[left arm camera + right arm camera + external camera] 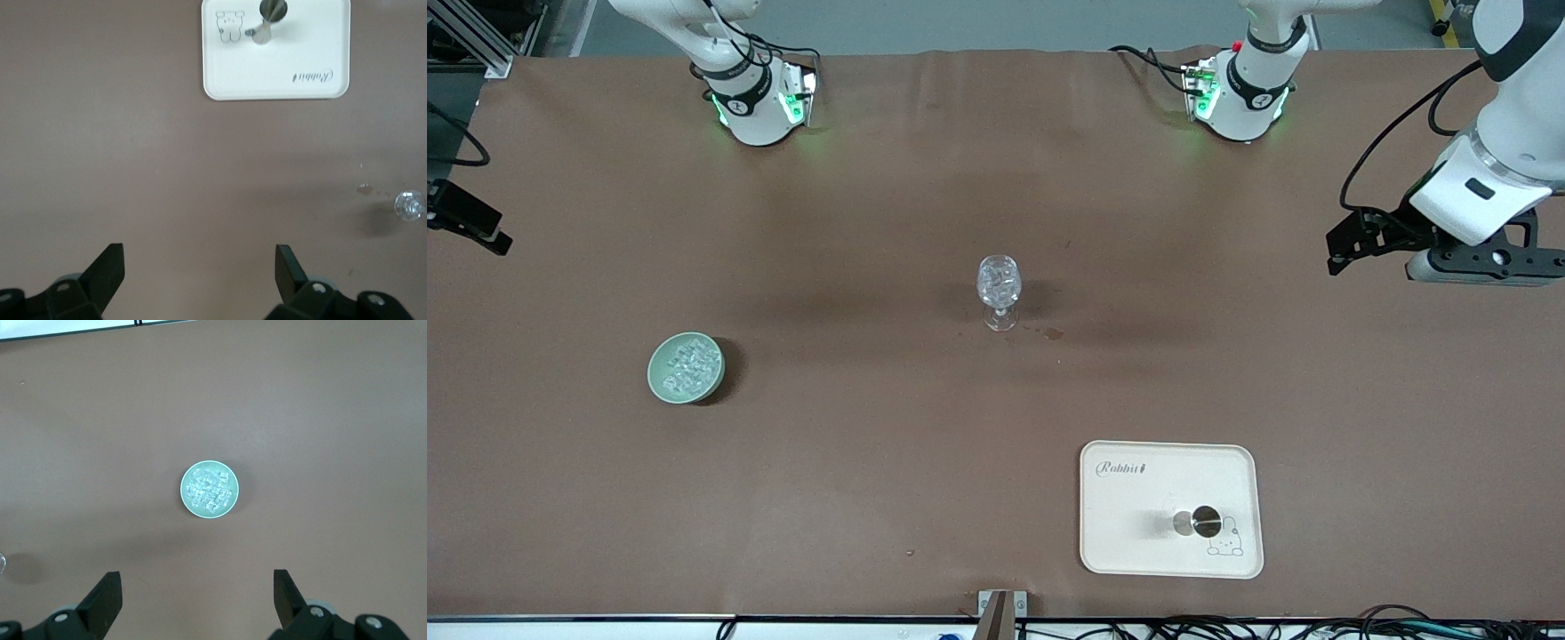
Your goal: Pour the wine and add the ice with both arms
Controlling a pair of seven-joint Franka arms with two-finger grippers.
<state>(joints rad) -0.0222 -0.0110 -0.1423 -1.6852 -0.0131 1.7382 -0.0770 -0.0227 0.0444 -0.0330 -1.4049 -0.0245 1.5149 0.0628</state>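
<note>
A clear cut-pattern stemmed glass (1000, 289) stands upright mid-table; it also shows in the left wrist view (409, 205). A pale green bowl (660, 380) holding several small clear ice cubes (691, 363) sits toward the right arm's end, nearer the front camera than the glass. In the right wrist view the bowl (189, 505) and the ice (210, 489) lie well below my open, empty right gripper (197, 577). My left gripper (200, 250) is open and empty, high over bare table at the left arm's end (1485, 265).
A white tray (1138, 498) lies near the front edge, nearer the camera than the glass, with a small dark and silver vessel (1199, 523) on it; the tray also shows in the left wrist view (280, 73). Small stains (1052, 333) mark the cloth beside the glass.
</note>
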